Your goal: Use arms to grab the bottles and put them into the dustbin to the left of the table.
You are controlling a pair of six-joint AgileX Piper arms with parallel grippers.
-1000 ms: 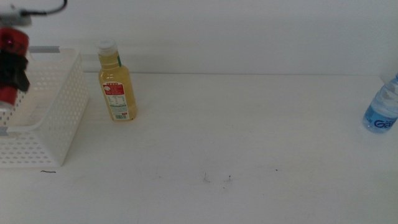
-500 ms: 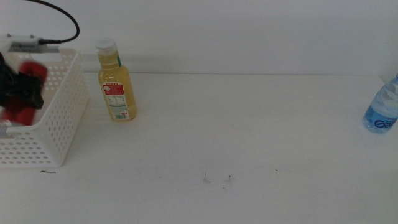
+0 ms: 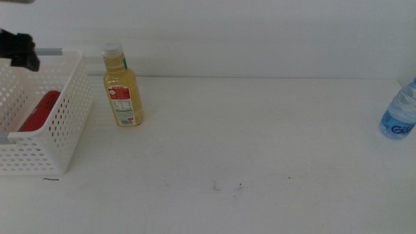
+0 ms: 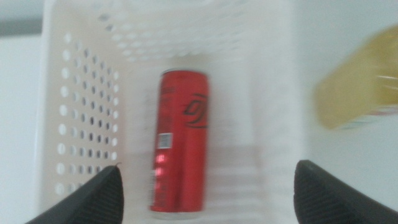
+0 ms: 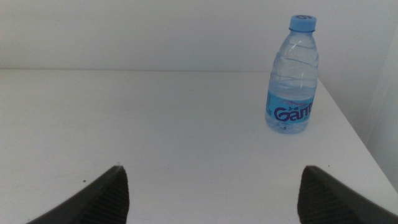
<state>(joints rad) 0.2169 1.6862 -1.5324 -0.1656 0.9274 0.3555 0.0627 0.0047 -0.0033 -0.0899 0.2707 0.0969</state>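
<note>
Left gripper: held above the dustbin at the table's far left corner; the jaws are spread wide apart and nothing is gripped between them. In the middle view only a dark part of it is seen over the dustbin's far rim.
Red can: lying on its side on the dustbin floor, seen through the open top in the middle view.
Dustbin: white perforated basket set at the table's left edge.
Yellow juice bottle: upright just beside the dustbin's right wall, near the table's far edge; blurred in the left wrist view.
Water bottle: upright near the table's right edge, cut off in the middle view.
Right gripper: jaws parted wide and empty, low over the table, well apart from the water bottle.
</note>
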